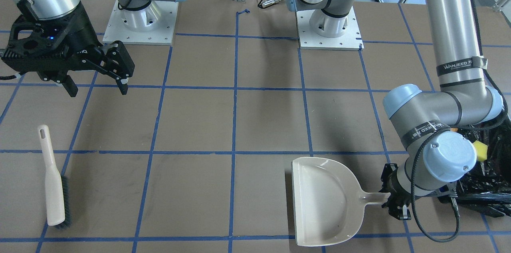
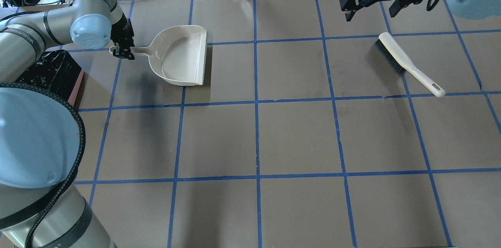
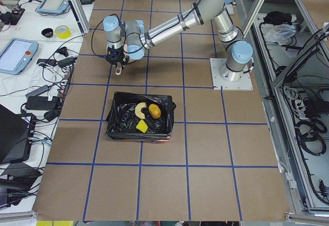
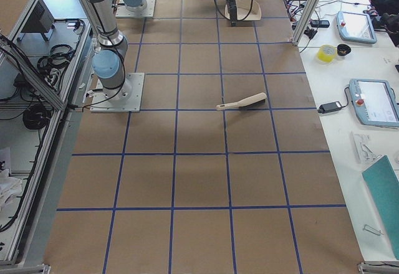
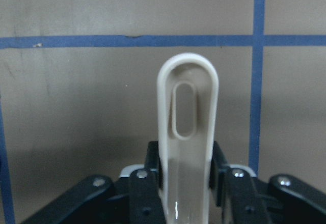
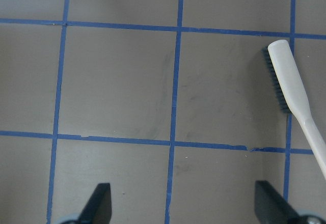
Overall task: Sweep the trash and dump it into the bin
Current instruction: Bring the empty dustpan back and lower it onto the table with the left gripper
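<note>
The bin [image 3: 134, 134], pink and lined with a black bag, holds all three trash items: the pale croissant [image 3: 139, 109], the golden bread roll [image 3: 154, 111] and the yellow sponge [image 3: 142, 127]. The sponge [image 1: 481, 151] also peeks out behind the left arm's elbow. My left gripper [image 2: 123, 50] is shut on the handle [image 5: 187, 132] of the empty beige dustpan [image 2: 180, 54], which is held just above the table beside the bin. My right gripper [image 2: 370, 5] is open and empty, hovering above the table near the brush [image 2: 407, 64].
The brush [image 1: 54, 183] lies flat on the brown paper, bristles toward the operators' side. The bin's black bag [image 2: 51, 72] sits in the table's left half, partly under my left arm. Blue tape lines grid the table. Cables and gear lie beyond the far edge.
</note>
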